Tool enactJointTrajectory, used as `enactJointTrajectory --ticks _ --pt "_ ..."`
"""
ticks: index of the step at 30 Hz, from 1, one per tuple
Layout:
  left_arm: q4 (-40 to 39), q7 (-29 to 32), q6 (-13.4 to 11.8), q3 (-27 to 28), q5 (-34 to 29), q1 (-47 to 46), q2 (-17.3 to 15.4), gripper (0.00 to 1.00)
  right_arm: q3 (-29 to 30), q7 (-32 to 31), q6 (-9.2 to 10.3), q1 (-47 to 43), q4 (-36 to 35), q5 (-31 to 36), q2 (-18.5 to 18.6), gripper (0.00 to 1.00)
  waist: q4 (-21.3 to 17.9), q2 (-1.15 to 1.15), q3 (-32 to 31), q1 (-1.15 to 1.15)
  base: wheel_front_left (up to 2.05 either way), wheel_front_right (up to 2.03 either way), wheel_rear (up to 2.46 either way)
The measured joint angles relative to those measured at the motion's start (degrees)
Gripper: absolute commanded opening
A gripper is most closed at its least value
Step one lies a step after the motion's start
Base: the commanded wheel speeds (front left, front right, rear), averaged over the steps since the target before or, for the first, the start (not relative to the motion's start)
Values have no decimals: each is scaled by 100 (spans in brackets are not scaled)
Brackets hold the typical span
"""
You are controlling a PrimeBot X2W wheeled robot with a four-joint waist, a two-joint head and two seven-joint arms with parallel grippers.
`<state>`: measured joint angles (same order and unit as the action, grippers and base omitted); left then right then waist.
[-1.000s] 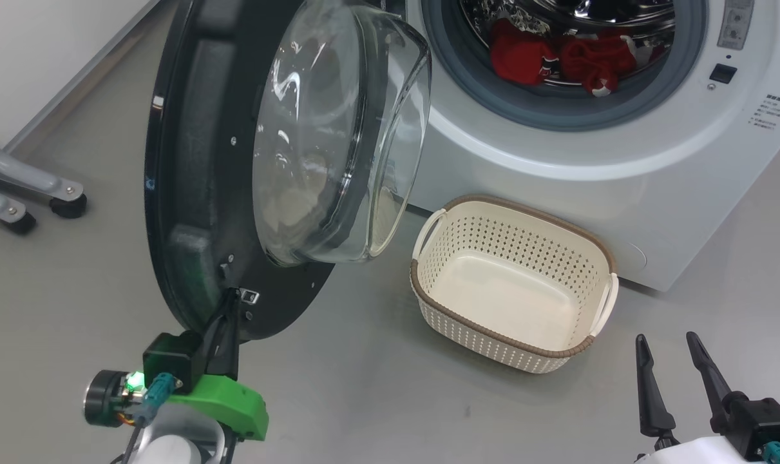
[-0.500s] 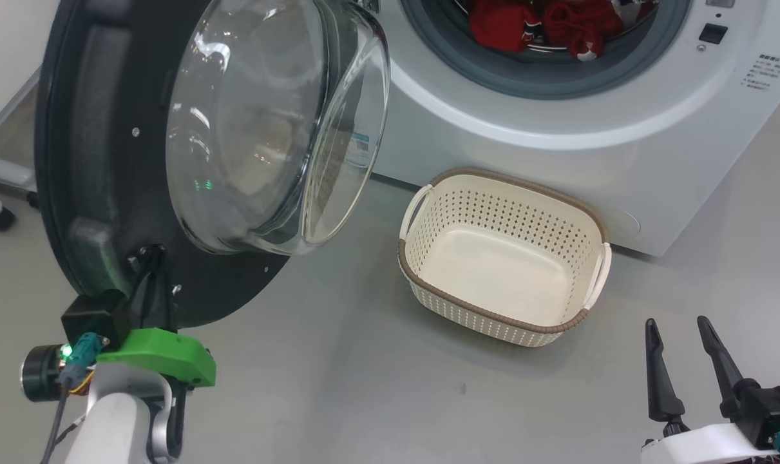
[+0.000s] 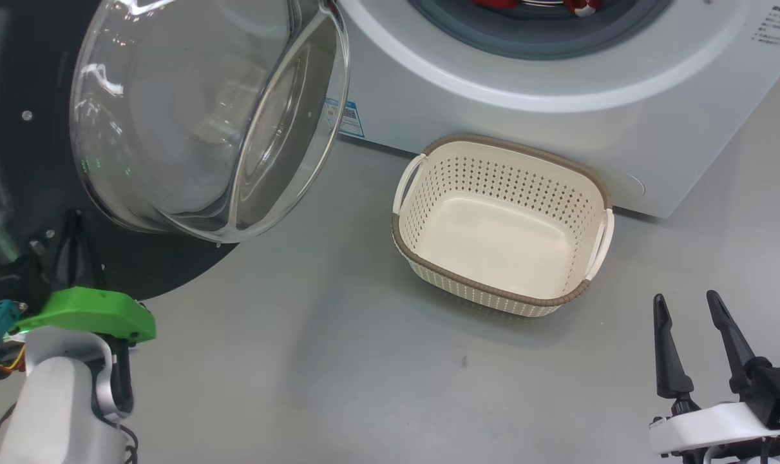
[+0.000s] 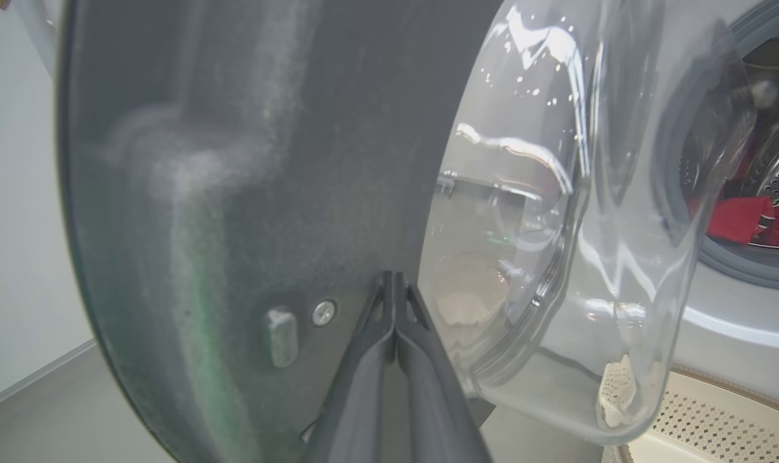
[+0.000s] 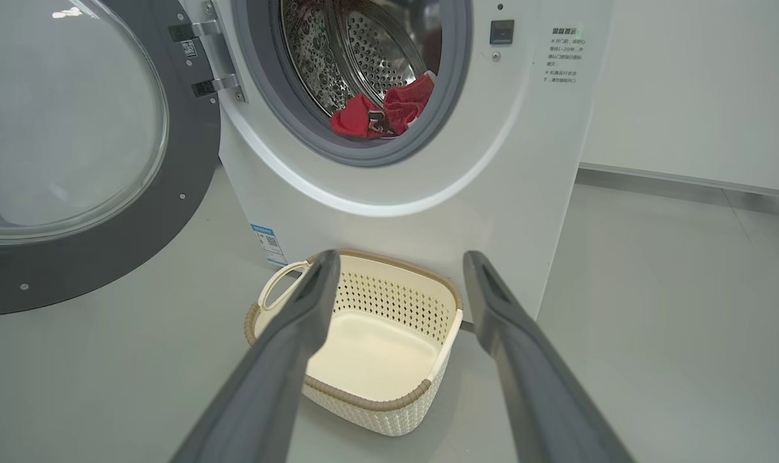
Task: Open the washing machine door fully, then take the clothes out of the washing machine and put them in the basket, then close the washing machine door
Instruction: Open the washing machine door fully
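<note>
One surface: smooth grey floor, with a pale wall at the far right.
Left arm: pale forearm at the near left; the left gripper points up at the door's dark inner face, fingers pressed together with nothing between them, tips beside a small screw.
Right arm: the right gripper hangs low at the near right, fingers spread wide, holding nothing.
Door: large round black-rimmed washing machine door stands swung open to the left.
Machine: big white front-loading washing machine, far centre; bright red clothes lie in its perforated steel drum.
Basket: small cream perforated plastic basket on the floor, just before the machine, right of the door.
In the way: the door's bulging clear glass bowl juts between the left gripper and the drum.
</note>
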<state>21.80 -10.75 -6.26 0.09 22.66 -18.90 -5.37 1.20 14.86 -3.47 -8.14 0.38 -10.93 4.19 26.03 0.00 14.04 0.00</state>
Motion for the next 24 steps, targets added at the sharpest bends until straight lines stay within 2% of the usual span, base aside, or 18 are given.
enactJointTrajectory --ticks 24 --pt "1278 -77 -10 680 114 -1143 -505 0 65 0 -97 306 58 8 118 100 -184 0 330 0 0 0 0"
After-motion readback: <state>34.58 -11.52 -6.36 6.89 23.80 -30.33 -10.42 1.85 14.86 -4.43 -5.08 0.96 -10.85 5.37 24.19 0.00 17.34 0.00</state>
